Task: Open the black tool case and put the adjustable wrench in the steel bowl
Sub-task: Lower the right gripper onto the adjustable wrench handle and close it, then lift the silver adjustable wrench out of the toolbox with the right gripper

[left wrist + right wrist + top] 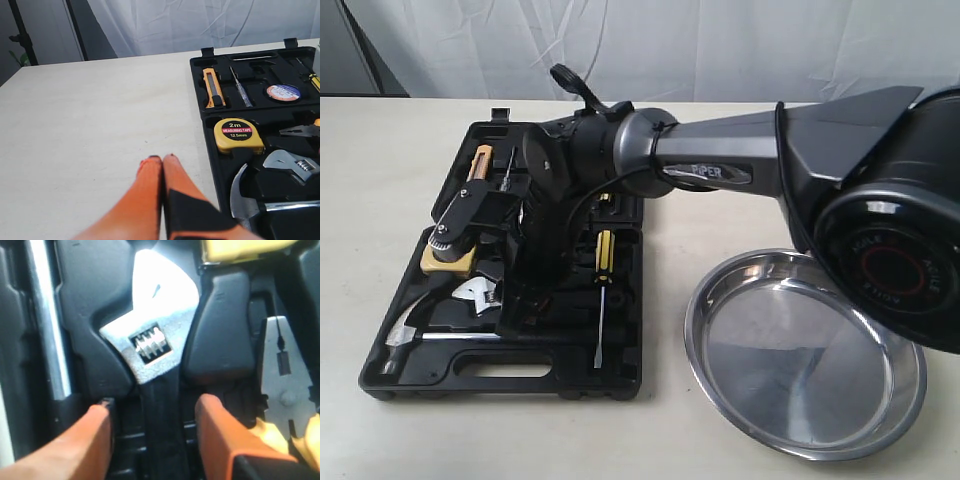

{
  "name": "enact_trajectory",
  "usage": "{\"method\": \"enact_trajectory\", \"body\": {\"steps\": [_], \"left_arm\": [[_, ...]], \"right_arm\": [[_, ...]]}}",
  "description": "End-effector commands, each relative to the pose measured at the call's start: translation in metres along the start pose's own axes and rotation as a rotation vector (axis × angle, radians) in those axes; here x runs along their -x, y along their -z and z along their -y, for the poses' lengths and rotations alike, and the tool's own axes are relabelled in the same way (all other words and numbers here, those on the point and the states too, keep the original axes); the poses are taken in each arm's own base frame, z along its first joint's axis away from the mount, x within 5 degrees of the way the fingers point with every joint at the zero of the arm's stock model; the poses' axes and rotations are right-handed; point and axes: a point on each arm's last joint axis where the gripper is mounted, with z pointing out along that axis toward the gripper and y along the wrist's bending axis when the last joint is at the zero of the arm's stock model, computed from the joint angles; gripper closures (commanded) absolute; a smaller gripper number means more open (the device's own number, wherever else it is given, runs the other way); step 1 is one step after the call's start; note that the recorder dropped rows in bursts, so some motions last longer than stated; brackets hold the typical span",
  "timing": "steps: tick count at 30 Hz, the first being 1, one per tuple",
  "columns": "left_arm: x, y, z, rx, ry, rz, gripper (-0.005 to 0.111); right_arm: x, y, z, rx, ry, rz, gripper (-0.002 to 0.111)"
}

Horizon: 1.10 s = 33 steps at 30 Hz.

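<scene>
Tools crowd the right pincer (155,410), which is spread astride the black handle of the wrench (150,347) lying in its recess in the open case (220,340). Just outside one finger runs a hammer shaft (47,325), outside the other lie pliers (282,370), and a yellow tape measure (240,247) sits beyond the wrench head. Whether the fingers touch the handle is unclear. Seen from outside, the arm (720,160) hides them. The bowl (790,360) sits well apart. Pressed together, the left pincer (161,160) hangs over bare worktop (90,125) beside the case.
</scene>
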Motion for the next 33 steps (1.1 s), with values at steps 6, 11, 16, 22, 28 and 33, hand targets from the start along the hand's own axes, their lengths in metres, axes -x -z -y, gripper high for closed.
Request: {"method": "enact_trajectory", "body": {"steps": [6, 11, 16, 22, 28, 33], "left_arm": [[0.002, 0.000, 0.000, 0.001, 0.002, 0.014, 0.107], [0.002, 0.000, 0.000, 0.001, 0.002, 0.014, 0.107], [0.002, 0.000, 0.000, 0.001, 0.002, 0.014, 0.107], [0.002, 0.000, 0.000, 0.001, 0.002, 0.014, 0.107], [0.002, 0.000, 0.000, 0.001, 0.002, 0.014, 0.107], [0.002, 0.000, 0.000, 0.001, 0.002, 0.014, 0.107]], "right_arm": [[-0.022, -0.034, 0.001, 0.027, 0.040, -0.142, 0.069], [-0.026, -0.034, 0.002, 0.021, 0.068, -0.185, 0.083], [-0.029, -0.033, 0.002, 0.012, 0.059, -0.217, 0.072], [-0.029, -0.033, 0.002, 0.011, 0.057, -0.218, 0.090], [-0.027, -0.029, 0.002, 0.006, 0.040, -0.210, 0.108], [-0.016, -0.005, 0.004, -0.031, 0.044, -0.148, 0.108]]}}
